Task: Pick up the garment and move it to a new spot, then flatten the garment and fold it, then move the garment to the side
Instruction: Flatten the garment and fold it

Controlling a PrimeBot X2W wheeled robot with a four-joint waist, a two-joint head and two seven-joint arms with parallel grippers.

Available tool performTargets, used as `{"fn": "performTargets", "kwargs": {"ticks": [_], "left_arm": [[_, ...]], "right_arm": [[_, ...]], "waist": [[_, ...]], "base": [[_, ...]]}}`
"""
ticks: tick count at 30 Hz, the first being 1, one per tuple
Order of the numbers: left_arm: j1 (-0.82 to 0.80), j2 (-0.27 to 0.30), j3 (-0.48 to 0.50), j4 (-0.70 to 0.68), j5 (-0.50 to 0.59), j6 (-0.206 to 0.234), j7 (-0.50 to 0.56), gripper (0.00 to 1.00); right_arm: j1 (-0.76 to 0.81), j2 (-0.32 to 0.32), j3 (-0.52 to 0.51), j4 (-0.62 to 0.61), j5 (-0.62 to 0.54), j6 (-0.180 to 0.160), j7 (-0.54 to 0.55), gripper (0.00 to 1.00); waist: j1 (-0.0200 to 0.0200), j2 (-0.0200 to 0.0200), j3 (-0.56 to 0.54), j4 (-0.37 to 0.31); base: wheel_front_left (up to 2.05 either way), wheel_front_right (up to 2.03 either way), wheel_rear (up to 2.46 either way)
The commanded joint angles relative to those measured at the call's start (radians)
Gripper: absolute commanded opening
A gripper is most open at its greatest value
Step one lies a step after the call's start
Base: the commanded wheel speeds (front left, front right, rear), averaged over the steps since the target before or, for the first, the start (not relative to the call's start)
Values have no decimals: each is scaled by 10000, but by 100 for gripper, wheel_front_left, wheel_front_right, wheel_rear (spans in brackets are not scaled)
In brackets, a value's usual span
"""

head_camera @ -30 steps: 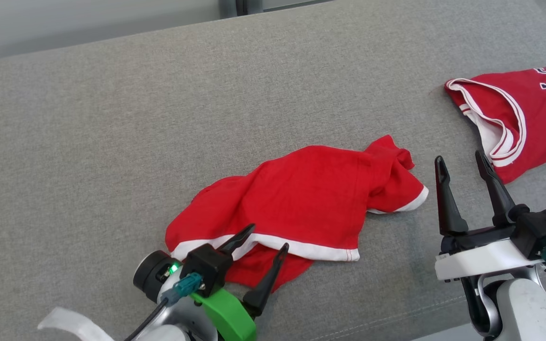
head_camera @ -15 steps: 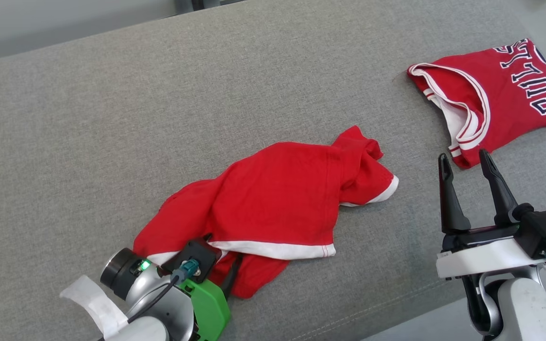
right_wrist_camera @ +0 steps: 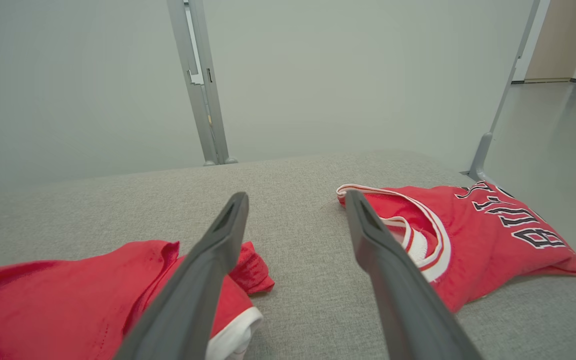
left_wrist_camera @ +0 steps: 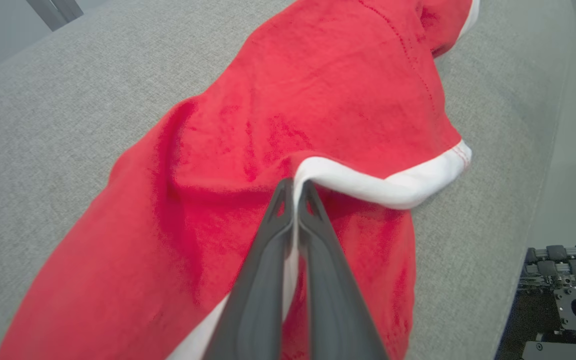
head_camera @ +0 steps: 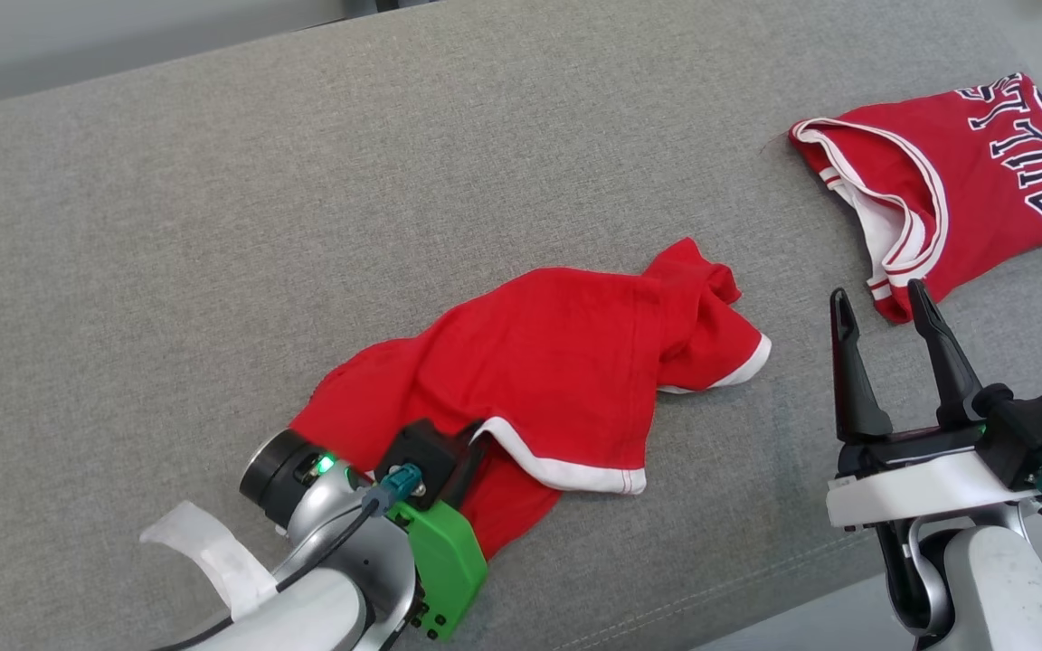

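A crumpled red garment with white trim lies in the middle of the grey cushion. My left gripper is at its near left edge, shut on the white hem, which is pinched up into a small peak. The left wrist view shows the closed fingertips clamping that hem of the garment. My right gripper hovers open to the right of the garment, holding nothing. In the right wrist view its gripper points over bare cushion, with the garment at the lower left.
A folded red jersey with dark lettering lies at the far right, just beyond my right fingertips, and appears as the jersey in the right wrist view. The cushion's front edge runs across the lower right. A metal post stands behind the cushion.
My left gripper slid onto the garment's white hem and shut on it, raising the hem a little. The head camera shifted. The right gripper stayed open.
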Motion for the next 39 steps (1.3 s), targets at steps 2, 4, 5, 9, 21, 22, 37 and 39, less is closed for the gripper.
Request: {"fn": "performTargets", "kwargs": {"ticks": [2,4,5,9,21,22,37,39], "left_arm": [[-219,-168,54,68,-151,-92,-95,0],[-547,-669,441,66,-594,-261,-302,0],[-713,-854,585,95,-756,-290,-339,0],[-1526,-1769,1175,486,-1298,-450,-464,0],[-3405,-3958,1922,3854,-1597,-63,-1110,0],[-3421,-4028,1878,4185,-1596,-91,-1226,0],[-3348,-4421,1268,7182,-2316,-1049,-2469,100],[-3462,-4418,1179,6998,-2500,-1024,-2622,100]], "right_arm": [[-129,-8,40,16,43,-3,-24,100],[-152,-5,26,42,82,-3,-24,100],[-178,-6,27,49,116,-5,-24,100],[-338,-5,217,127,245,-3,-24,100],[-397,-3,802,463,838,-3,-24,100],[-421,0,844,483,875,-3,-24,100],[-547,-3,815,599,984,-5,-24,100],[-533,-5,763,582,912,-3,-24,100]], "waist": [[0,-1,4,-44],[0,-1,5,-138],[0,-1,5,-185],[0,-1,-21,-511],[0,-1,25,-2196],[0,-1,72,-2313],[0,-1,366,-2483],[0,-1,297,-2327]], "base": [[0,0,0],[0,0,0],[0,0,0],[0,0,0],[0,0,0],[0,0,0],[0,0,0],[0,0,0]]}}
